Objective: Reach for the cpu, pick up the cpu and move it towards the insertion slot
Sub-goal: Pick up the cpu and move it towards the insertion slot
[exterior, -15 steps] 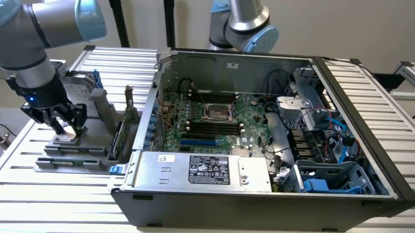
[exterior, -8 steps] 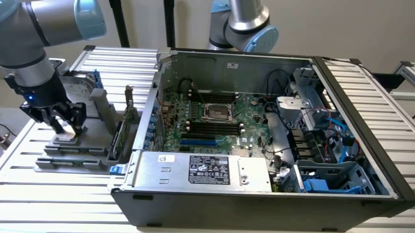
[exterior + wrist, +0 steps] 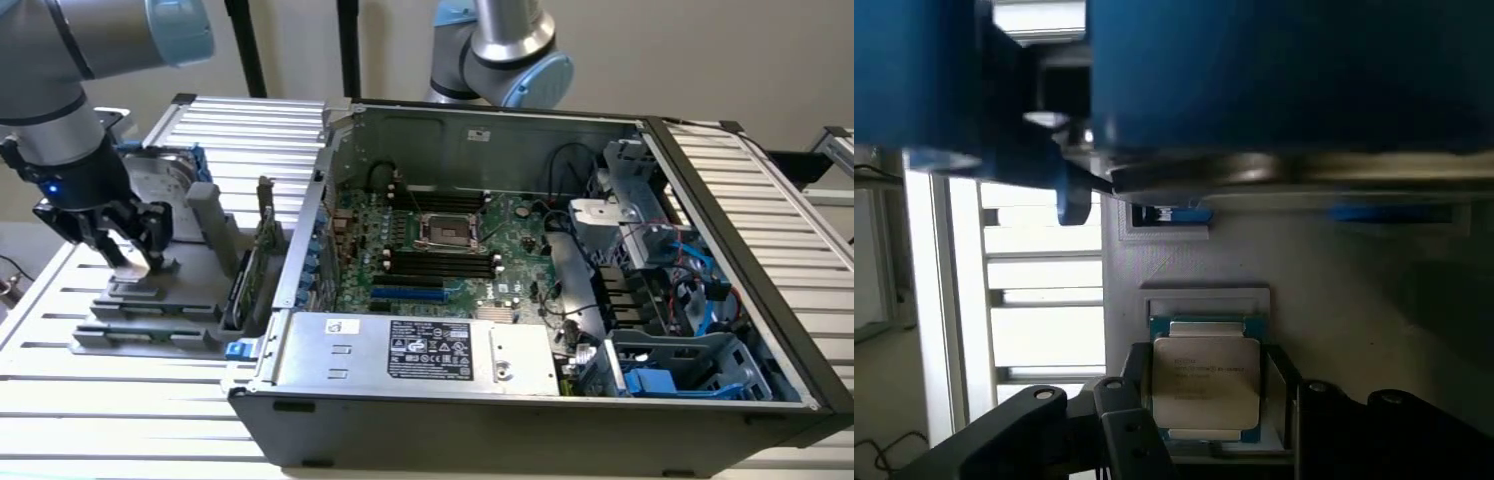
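The gripper's (image 3: 130, 262) jaws are closed on the two sides of the cpu (image 3: 1206, 385), which is held just above the grey fixture (image 3: 150, 322), the insertion slot (image 3: 447, 232) well apart toward the exterior view's right.

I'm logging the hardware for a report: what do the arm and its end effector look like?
The arm is silver-grey tubing with a light blue joint cap. Its wrist section is black with a small blue light. The end effector is black, with silvery bolt heads.
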